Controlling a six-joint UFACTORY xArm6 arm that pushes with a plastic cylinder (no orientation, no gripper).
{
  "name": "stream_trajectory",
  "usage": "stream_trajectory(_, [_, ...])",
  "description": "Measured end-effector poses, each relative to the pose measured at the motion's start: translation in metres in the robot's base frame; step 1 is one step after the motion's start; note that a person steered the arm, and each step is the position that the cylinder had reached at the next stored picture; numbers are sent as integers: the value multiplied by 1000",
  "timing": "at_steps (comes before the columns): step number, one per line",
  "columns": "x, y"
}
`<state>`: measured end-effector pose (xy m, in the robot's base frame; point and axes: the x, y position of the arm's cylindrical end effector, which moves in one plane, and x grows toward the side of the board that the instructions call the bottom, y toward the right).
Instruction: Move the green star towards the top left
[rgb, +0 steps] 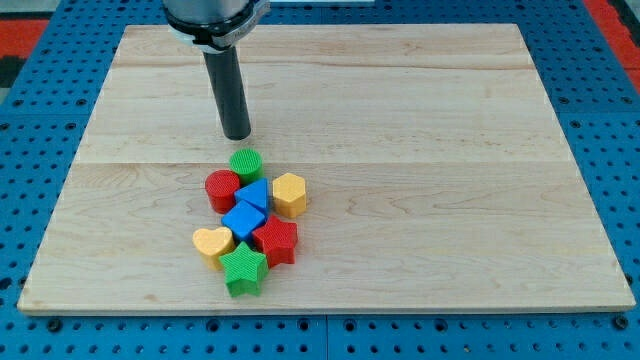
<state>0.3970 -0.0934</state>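
The green star lies at the bottom of a tight cluster of blocks, low on the wooden board and left of its middle. It touches the yellow heart on its left and the red star on its upper right. My tip rests on the board just above the cluster, right above the green cylinder and well above the green star.
The cluster also holds a red cylinder, a blue triangle, a blue cube and a yellow hexagon. A blue pegboard surface surrounds the board.
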Motion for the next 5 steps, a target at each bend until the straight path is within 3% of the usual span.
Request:
stream_trajectory(1, [17, 79])
stream_trajectory(2, [65, 161])
stream_trajectory(3, [156, 207])
stream_trajectory(4, [222, 202])
stream_trajectory(5, [221, 184])
